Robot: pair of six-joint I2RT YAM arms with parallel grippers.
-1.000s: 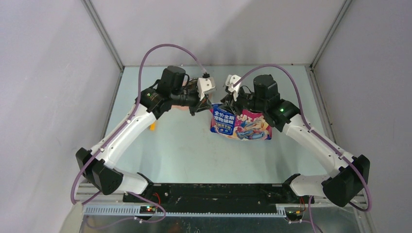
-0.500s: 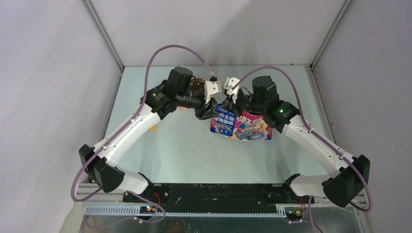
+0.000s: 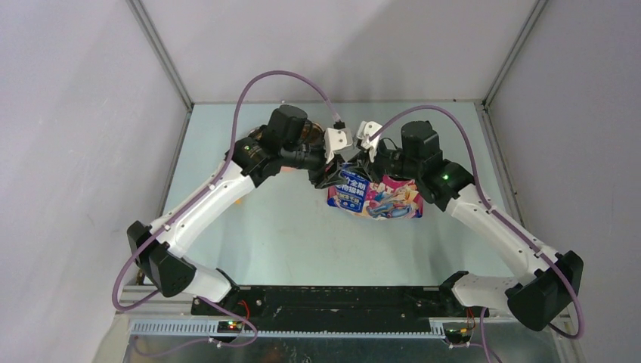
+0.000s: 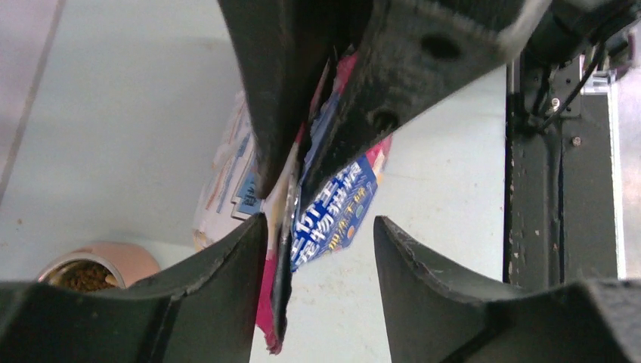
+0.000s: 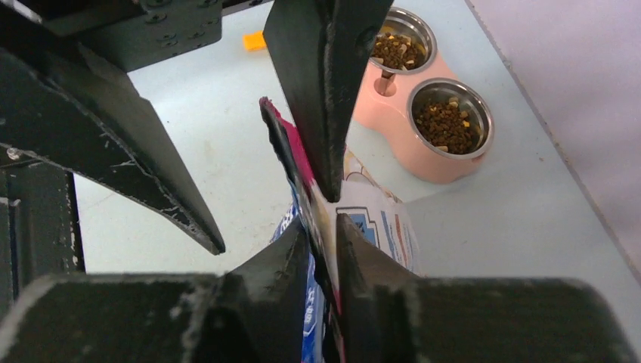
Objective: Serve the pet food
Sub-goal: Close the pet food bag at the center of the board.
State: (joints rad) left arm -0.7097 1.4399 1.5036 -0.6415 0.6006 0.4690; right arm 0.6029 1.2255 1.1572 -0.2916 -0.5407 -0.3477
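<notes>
The right pincer (image 5: 323, 227) stood slightly open around the food bag (image 3: 376, 195) (at its top edge); the left pincer (image 4: 319, 227) stood open around it.

Plain lilac walls (image 3: 340, 45), pale green tabletop (image 3: 287, 234)

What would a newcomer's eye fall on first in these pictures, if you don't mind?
The bright blue-and-pink cat food bag in the middle of the table, with both arms meeting at its top edge: the right gripper is slightly open around that edge, while the left gripper stands open around it. Next, the pink twin-bowl feeder beyond the bag, kibble in both steel bowls.
</notes>
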